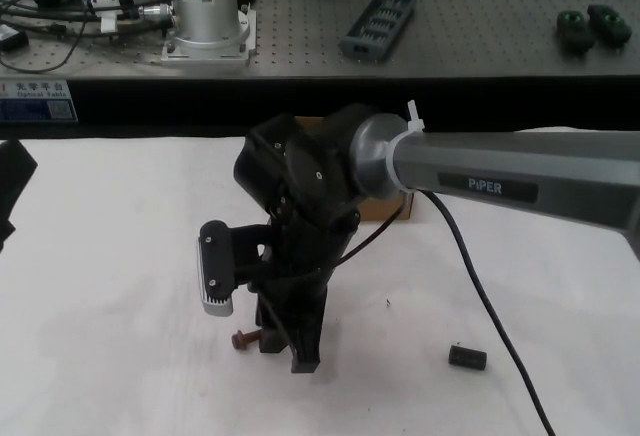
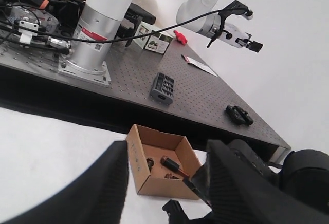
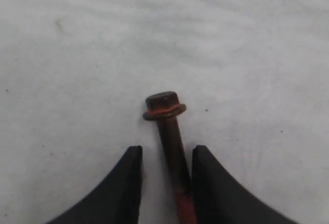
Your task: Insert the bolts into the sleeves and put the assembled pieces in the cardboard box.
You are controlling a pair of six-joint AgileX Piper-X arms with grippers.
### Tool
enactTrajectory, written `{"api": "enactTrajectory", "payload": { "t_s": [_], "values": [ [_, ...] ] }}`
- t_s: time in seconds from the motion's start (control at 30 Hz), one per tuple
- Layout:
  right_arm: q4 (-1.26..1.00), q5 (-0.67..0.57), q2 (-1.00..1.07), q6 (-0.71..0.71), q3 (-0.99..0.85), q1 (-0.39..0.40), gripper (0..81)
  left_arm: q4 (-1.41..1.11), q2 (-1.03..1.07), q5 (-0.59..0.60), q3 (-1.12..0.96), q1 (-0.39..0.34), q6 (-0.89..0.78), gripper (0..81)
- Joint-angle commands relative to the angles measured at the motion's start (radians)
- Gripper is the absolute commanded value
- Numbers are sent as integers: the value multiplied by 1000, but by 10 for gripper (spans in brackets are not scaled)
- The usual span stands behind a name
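A rusty brown bolt (image 3: 165, 103) lies flat on the white cloth, its flanged head pointing away from my right gripper (image 3: 167, 154). The gripper stands open with one black finger on each side of the shank, low over the cloth (image 1: 288, 351). From above, the bolt's head (image 1: 243, 339) pokes out beside the fingers. A short black sleeve (image 1: 467, 358) lies alone on the cloth to the right. The cardboard box (image 2: 138, 158) sits at the cloth's far edge with a few dark pieces inside. My left gripper (image 2: 167, 147) hangs open above the cloth, facing the box.
A grey perforated bench (image 1: 480, 16) runs behind the cloth with a metal column base (image 1: 205, 16), a black ribbed block (image 1: 378, 22) and small dark parts (image 1: 593, 28). The right arm's cable (image 1: 490, 316) trails over the cloth near the sleeve.
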Motion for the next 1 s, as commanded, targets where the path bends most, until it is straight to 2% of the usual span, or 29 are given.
{"api": "enactTrajectory", "payload": {
  "t_s": [0.0,0.27,0.5,0.97],
  "values": [
    [13,-15,8,-11,-1,2,172,-5,-21,0,-5,2,8,348],
    [99,75,8,-48,-1,6,169,-5,-74,8,-5,2,8,348],
    [112,100,18,-63,-1,8,169,-5,-87,22,-5,2,8,348],
    [121,113,24,-66,-1,64,169,41,-87,31,-5,2,8,348]
  ]
}}
